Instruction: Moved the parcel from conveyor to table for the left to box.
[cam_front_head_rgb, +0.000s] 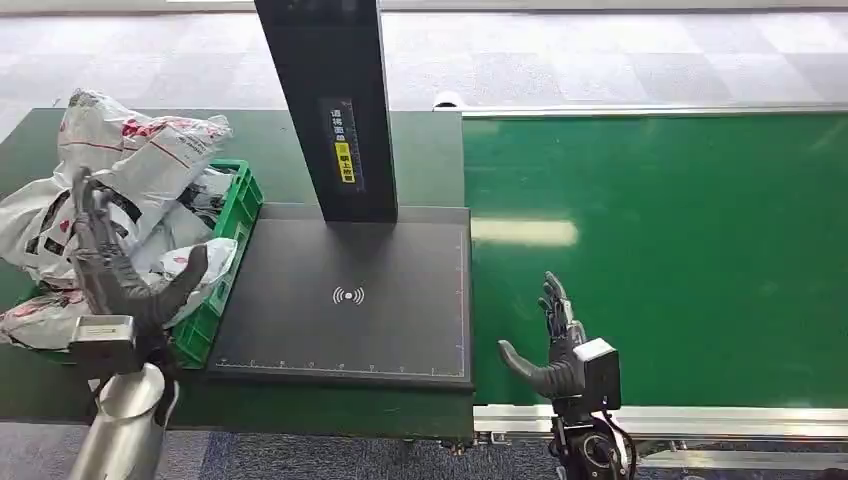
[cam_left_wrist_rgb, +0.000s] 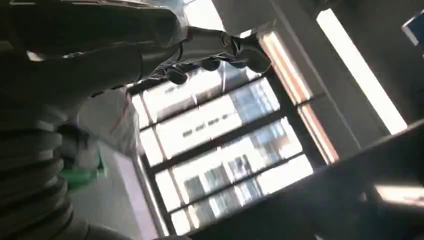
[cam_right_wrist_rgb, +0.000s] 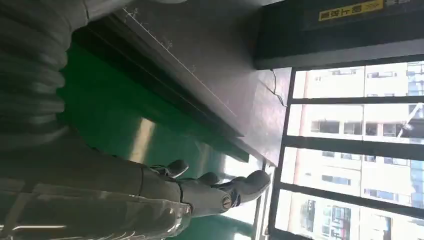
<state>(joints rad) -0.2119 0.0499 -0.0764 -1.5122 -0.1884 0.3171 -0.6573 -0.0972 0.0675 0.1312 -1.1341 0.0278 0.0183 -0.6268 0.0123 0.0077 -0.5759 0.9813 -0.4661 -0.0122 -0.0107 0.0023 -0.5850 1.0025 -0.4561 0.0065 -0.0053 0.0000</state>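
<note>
1. Green conveyor (cam_front_head_rgb: 680, 260) on the right; no parcel lies on the part of the belt that shows.
2. White parcels (cam_front_head_rgb: 130, 190) heaped in and over a green box (cam_front_head_rgb: 232, 240) at the table's (cam_front_head_rgb: 300, 405) left end.
3. Black scan pad (cam_front_head_rgb: 345, 295) w/ upright post (cam_front_head_rgb: 335, 100) sits btwn box and belt.
4. Left hand (cam_front_head_rgb: 115, 265) raised in front of the heap, fingers spread, holding nothing.
5. Right hand (cam_front_head_rgb: 555, 345) over the belt's near edge, just beside the pad, fingers apart, empty.
</note>
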